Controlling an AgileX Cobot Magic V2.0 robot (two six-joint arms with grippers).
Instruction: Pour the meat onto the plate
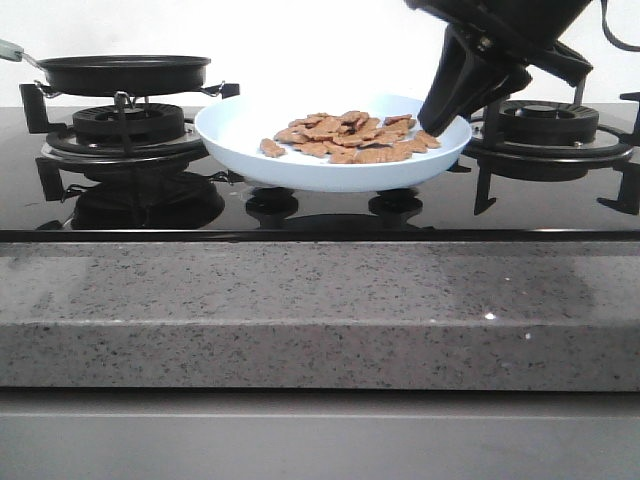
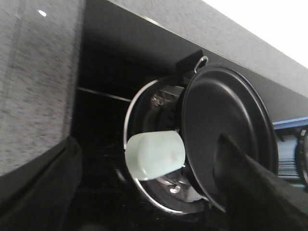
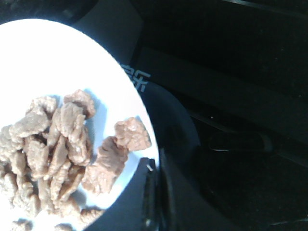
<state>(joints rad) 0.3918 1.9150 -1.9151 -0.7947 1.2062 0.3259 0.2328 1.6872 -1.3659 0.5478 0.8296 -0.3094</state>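
Observation:
The pale-blue plate (image 1: 330,165) sits level over the middle of the stove, and the meat (image 1: 350,137) lies in a loose pile on it. My right gripper (image 1: 445,118) is shut on the plate's right rim. In the right wrist view one finger (image 3: 144,202) lies over the plate's rim (image 3: 139,101), beside the meat (image 3: 62,144). My left gripper (image 2: 144,147) is open. Its dark fingers (image 2: 250,187) stand on either side of the frying pan's pale handle end (image 2: 155,154) without touching it. The left gripper is out of the front view.
The black frying pan (image 1: 122,72) stands on the left burner and looks bare inside (image 2: 226,130). The right burner grate (image 1: 548,135) is behind my right gripper. Two stove knobs (image 1: 272,202) lie under the plate. A grey stone counter edge (image 1: 320,310) runs along the front.

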